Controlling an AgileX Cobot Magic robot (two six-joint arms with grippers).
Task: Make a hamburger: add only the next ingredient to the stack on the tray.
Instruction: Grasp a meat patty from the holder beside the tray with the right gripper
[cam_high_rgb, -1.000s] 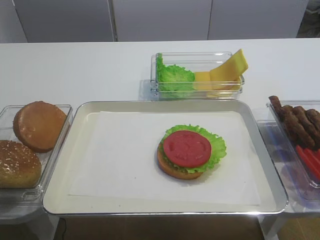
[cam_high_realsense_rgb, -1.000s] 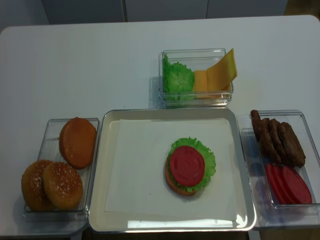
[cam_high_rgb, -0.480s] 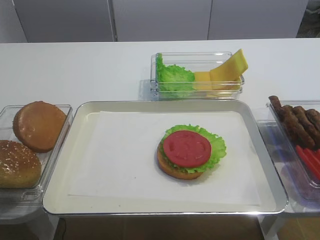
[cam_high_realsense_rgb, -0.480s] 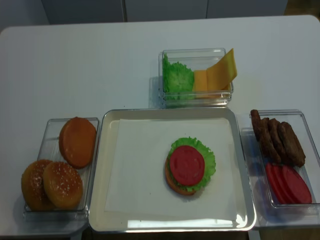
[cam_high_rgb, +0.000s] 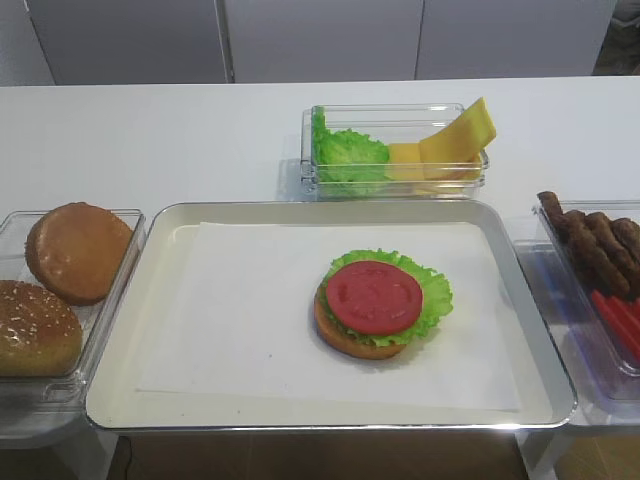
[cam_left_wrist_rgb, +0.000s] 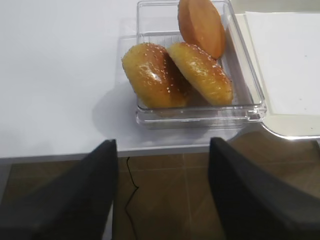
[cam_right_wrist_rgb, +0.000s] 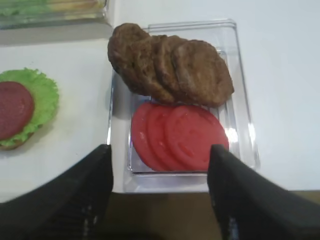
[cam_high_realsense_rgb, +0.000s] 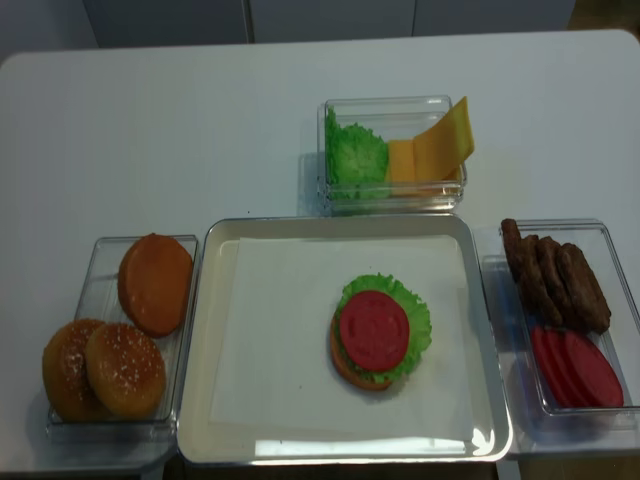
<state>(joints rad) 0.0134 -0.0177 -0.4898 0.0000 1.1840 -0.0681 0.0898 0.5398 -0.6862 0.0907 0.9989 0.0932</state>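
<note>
The stack (cam_high_rgb: 382, 304) on the tray (cam_high_rgb: 160, 300) ends at tomato, so the meat patty (cam_right_wrist_rgb: 202, 72) comes next. The right gripper (cam_right_wrist_rgb: 160, 195) hangs before the patties, fingers (cam_right_wrist_rgb: 235, 200) wide apart and empty; it must descend onto the top patty. The left gripper (cam_left_wrist_rgb: 162, 195) idles, fingers apart.

The patties (cam_right_wrist_rgb: 170, 67) are dark brown with a rough grilled grain. The stack (cam_high_rgb: 382, 303) shows a tan bun, frilly green lettuce and a red tomato slice. The tray (cam_high_rgb: 120, 390) is silver with a white liner. The surface (cam_high_realsense_rgb: 200, 130) is white.
</note>
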